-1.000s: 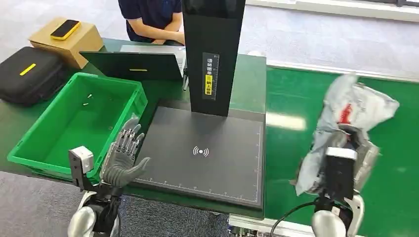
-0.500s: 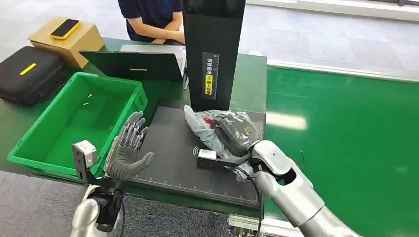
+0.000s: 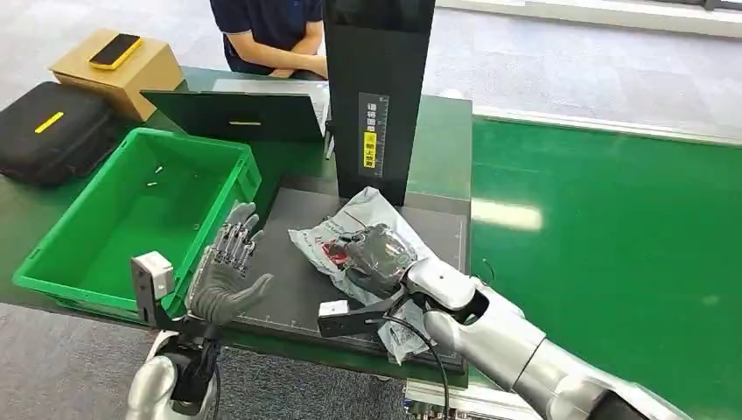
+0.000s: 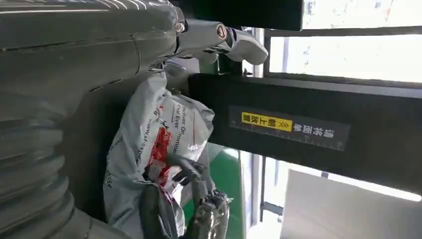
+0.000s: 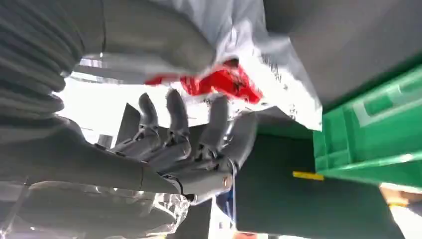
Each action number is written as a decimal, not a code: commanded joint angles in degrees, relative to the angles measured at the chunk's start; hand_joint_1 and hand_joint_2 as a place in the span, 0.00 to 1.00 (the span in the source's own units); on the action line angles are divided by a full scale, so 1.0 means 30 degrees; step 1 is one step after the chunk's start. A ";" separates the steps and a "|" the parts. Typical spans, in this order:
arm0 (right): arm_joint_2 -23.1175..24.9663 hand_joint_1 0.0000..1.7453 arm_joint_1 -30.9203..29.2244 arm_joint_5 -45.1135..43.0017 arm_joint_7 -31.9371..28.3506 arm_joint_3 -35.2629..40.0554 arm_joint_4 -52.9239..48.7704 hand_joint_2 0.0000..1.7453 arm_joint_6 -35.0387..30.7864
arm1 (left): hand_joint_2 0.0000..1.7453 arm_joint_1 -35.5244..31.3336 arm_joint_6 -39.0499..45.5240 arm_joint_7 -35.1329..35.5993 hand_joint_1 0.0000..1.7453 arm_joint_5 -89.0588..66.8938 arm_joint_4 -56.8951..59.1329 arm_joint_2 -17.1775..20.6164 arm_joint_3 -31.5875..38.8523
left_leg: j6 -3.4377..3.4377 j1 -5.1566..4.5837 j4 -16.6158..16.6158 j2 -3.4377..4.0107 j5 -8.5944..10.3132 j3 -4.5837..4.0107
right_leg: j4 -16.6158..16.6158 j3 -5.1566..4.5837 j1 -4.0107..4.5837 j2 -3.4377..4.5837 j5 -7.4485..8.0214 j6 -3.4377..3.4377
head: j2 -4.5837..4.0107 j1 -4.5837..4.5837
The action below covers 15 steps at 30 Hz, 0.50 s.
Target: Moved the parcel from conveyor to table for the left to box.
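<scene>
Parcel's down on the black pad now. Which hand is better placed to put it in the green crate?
Left, probably. The left hand hovers open between the green crate and the parcel, holding nothing. The right hand lies on the parcel, and its arm would have to cross the whole black pad to reach the crate.

right hand (image 3: 378,254): its fingers are on top of the crumpled parcel (image 3: 350,229), in plain view.
parcel print: partly readable beside the red patch.
person (image 3: 267,31): cut off by the frame's top edge.
</scene>
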 commanded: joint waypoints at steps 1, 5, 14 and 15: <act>-0.0601 0.00 0.2133 -0.4104 0.0099 -0.3140 -0.2853 1.00 -0.3710 | 1.00 0.0805 0.0458 0.0310 0.00 0.0348 -0.1439 0.0190 0.0531 | -0.0067 0.0011 -0.0044 0.0002 0.0021 0.0006 | -0.0029 -0.0006 0.0004 0.0032 0.0018 -0.0021 | 0.0000 0.0000; -0.1437 0.00 0.3636 -0.4200 0.0276 -0.4813 -0.5190 1.00 -0.5113 | 1.00 0.1131 0.0523 0.0491 0.00 0.0294 -0.1762 0.0102 0.0501 | -0.0049 0.0013 -0.0013 -0.0055 0.0010 -0.0020 | -0.0020 -0.0006 0.0007 -0.0034 -0.0005 -0.0012 | 0.0000 -0.0007; -0.1738 0.00 0.6507 -0.3088 -0.0623 -0.7990 -0.8991 1.00 -1.1275 | 1.00 0.1464 0.0832 0.0133 0.00 0.0397 -0.1500 0.0346 -0.0310 | -0.0038 0.0006 -0.0015 -0.0053 0.0007 -0.0013 | -0.0034 0.0000 -0.0002 -0.0034 -0.0004 -0.0012 | 0.0000 0.0000; -0.1730 0.00 0.6833 -0.3303 -0.0982 -0.8403 -0.9590 1.00 -1.1275 | 1.00 0.1460 0.0833 0.0117 0.00 0.0411 -0.1522 0.0384 -0.0431 | -0.0057 0.0000 -0.0031 -0.0050 0.0014 -0.0002 | -0.0037 0.0000 -0.0009 -0.0023 0.0000 -0.0018 | 0.0007 0.0000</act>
